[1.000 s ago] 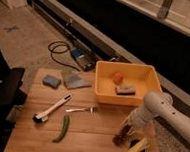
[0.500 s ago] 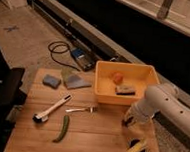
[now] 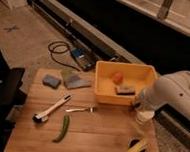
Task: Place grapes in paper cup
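My white arm reaches in from the right, and the gripper (image 3: 136,107) hangs at its end, just past the yellow tub's front right corner. The paper cup (image 3: 144,116), small and white, stands on the wooden table right under the arm, partly covered by it. A small dark lump (image 3: 134,104) shows at the gripper's tip, just left of and above the cup; it may be the grapes, but I cannot tell. No grapes lie elsewhere on the table.
The yellow tub (image 3: 103,89) holds a small orange fruit (image 3: 117,77) and a grey block (image 3: 125,90). A black holder with yellow corn (image 3: 136,148) stands near the front right corner. A green pepper (image 3: 62,129), brush (image 3: 51,109), fork (image 3: 80,109), blue sponge (image 3: 51,80) and grey cloth (image 3: 75,80) lie to the left.
The gripper has risen from the table near the corn holder and moved back towards the tub, ending beside the paper cup. The dark lump has left its former table spot.
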{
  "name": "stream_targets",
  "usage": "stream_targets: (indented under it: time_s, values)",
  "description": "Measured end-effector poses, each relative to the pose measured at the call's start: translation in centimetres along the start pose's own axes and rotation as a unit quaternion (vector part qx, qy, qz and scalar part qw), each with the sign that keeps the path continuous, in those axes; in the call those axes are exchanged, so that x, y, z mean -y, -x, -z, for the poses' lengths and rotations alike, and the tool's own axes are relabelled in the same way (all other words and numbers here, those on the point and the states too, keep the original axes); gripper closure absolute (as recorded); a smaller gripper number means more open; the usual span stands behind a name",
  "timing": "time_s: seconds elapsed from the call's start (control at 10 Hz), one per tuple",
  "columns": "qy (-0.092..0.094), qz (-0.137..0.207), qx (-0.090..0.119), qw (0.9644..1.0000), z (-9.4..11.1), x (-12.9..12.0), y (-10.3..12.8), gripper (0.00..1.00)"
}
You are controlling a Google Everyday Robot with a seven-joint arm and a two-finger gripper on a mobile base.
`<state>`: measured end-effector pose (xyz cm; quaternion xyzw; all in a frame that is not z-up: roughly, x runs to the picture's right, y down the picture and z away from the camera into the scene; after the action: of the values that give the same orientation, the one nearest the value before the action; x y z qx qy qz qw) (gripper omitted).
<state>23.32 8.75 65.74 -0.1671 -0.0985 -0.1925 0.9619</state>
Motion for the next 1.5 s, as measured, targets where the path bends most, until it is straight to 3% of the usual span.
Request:
stream_targets:
  time_s: [0.2,0.4,0.9,1.5]
  values:
    - [-0.027,-0.040,-0.032,0.9983,2.0,1.2,-3.6,1.00]
    - [-0.030,-0.063,-0.045,0.9965,2.8,1.9,-5.2,1.00]
    - [0.022,-0.092,-0.062,0.9936,-0.3,0.3,-6.3,1.00]
    - [0.063,-0.105,-0.062,0.9905,-1.6,-1.9,-5.9,1.00]
